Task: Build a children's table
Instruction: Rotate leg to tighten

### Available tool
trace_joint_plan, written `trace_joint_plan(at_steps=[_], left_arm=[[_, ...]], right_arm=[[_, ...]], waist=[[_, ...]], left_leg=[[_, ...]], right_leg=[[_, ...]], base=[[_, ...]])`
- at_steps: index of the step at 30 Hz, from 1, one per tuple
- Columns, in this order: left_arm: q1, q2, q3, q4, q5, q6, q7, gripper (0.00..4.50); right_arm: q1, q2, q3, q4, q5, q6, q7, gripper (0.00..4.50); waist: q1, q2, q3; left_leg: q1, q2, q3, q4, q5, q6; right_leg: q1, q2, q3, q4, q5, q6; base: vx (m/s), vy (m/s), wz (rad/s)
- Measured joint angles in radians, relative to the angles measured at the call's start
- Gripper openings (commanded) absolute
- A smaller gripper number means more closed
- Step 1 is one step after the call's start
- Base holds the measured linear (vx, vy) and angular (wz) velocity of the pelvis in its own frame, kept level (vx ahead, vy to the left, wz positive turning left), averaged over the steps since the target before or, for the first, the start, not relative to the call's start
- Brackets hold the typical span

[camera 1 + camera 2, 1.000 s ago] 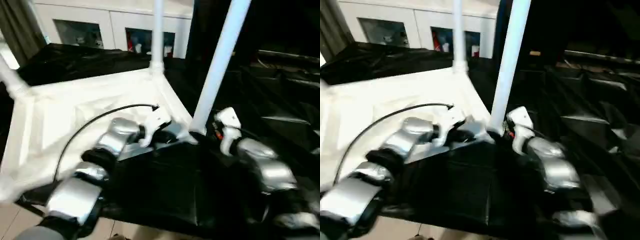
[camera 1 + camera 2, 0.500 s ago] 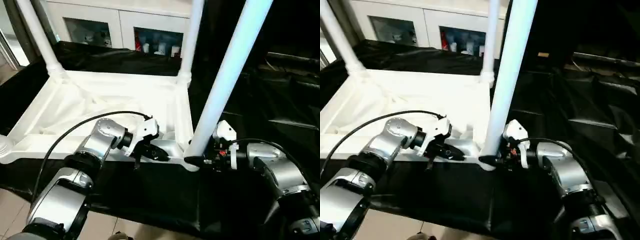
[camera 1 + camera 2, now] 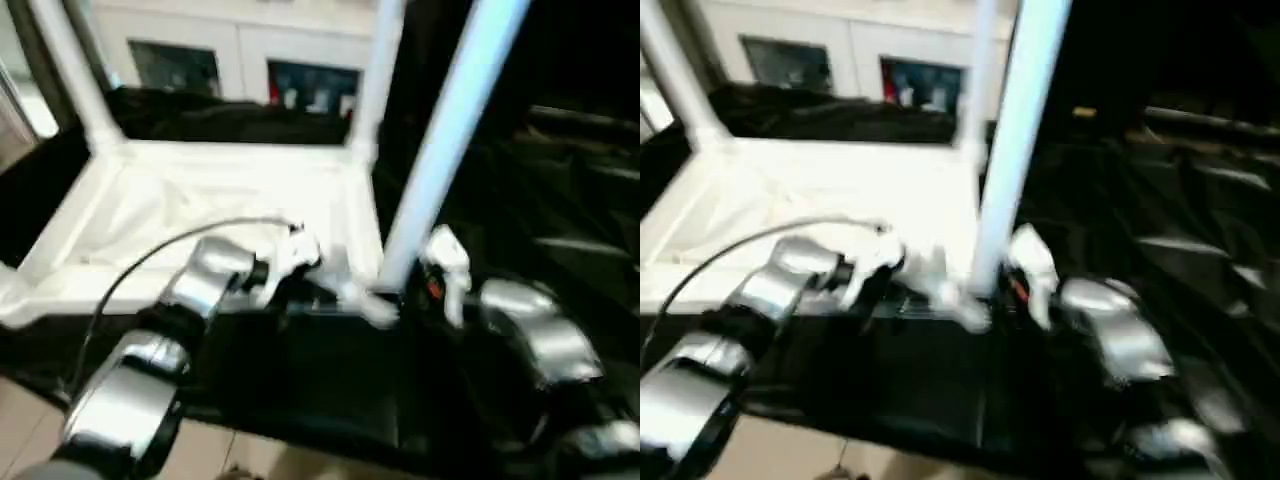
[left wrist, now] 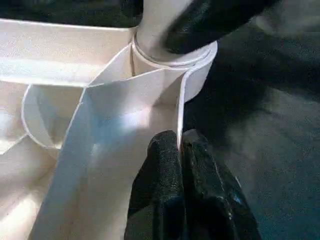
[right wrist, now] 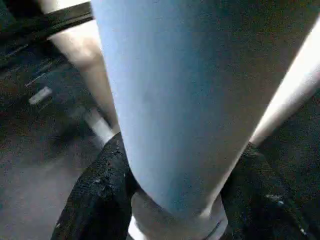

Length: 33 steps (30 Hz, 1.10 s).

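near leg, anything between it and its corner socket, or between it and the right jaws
Nothing visible. The near leg already stands in its corner socket, and the right gripper has a black finger on each side of it, touching.

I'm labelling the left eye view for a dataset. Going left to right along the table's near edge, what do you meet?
Left gripper pinching the near rim of the table top → near-right leg standing in its corner socket → right gripper clasping that leg's base → right forearm.
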Motion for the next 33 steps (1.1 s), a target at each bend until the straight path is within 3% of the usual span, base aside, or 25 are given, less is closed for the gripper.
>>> trace_joint_plan(at_steps=[6,11,14,15,18,19,27,33], left_arm=[[-0.027,-0.096,0.018,0.042,0.001,0.043,0.201,0.00],[-0.029,-0.125,0.018,0.050,0.007,0.037,0.236,0.00],[-0.033,-0.130,0.018,0.062,0.013,0.023,0.241,0.00],[-0.033,-0.130,0.017,0.065,0.015,0.015,0.240,0.00],[-0.033,-0.123,0.015,0.065,0.018,0.001,0.221,0.00],[-0.033,-0.116,0.014,0.064,0.018,-0.001,0.202,0.00],[0.002,-0.017,-0.010,0.010,-0.001,-0.050,-0.036,0.00],[0.050,0.059,-0.038,-0.073,-0.031,-0.039,-0.252,0.00]], right_arm=[[-0.015,0.105,-0.068,0.024,-0.032,0.010,-0.306,1.96],[-0.006,0.140,-0.078,0.019,-0.055,-0.014,-0.369,1.96],[-0.004,0.141,-0.078,0.020,-0.060,-0.021,-0.374,2.67],[-0.003,0.140,-0.078,0.021,-0.059,-0.024,-0.369,2.67],[-0.001,0.124,-0.074,0.018,-0.054,-0.025,-0.317,2.85],[0.001,0.101,-0.062,0.013,-0.053,-0.024,-0.272,3.11],[0.035,-0.069,0.037,-0.061,-0.027,-0.035,0.086,3.11],[0.073,-0.136,0.092,-0.119,0.029,-0.023,0.302,3.11]], waist=[[-0.011,-0.003,-0.002],[-0.005,-0.002,-0.003],[-0.003,-0.002,-0.003],[-0.003,-0.002,-0.003],[-0.003,-0.002,-0.003],[-0.003,-0.002,-0.003],[-0.007,-0.001,-0.002],[0.009,0.001,-0.001]], left_leg=[[-0.001,-0.002,0.000,0.000,0.000,0.000],[-0.001,-0.001,0.000,-0.003,0.000,0.000],[-0.001,-0.002,0.000,-0.003,0.000,0.000],[-0.001,-0.002,0.000,-0.003,0.000,0.000],[-0.002,-0.002,0.000,-0.003,0.000,0.000],[-0.002,-0.002,0.000,-0.004,0.000,0.000],[-0.002,0.001,0.000,-0.008,0.000,0.000],[-0.002,0.001,0.000,-0.007,0.000,0.000]], right_leg=[[0.001,0.000,0.001,-0.003,0.002,-0.003],[0.001,0.000,0.001,-0.004,0.002,-0.003],[0.002,0.000,0.001,-0.004,0.002,-0.003],[0.002,0.000,0.001,-0.004,0.002,-0.002],[0.001,0.000,0.001,-0.004,0.002,-0.002],[0.001,0.000,0.001,-0.005,0.002,-0.002],[-0.001,0.001,-0.002,-0.004,-0.001,0.001],[-0.001,0.001,-0.002,-0.003,-0.001,0.000]], base=[[0.000,0.000,0.00],[0.000,0.000,0.00],[0.000,0.000,0.00],[0.000,0.000,0.00],[0.000,0.000,0.00],[0.000,0.000,0.00],[0.000,0.000,0.00],[0.000,0.000,0.00]])
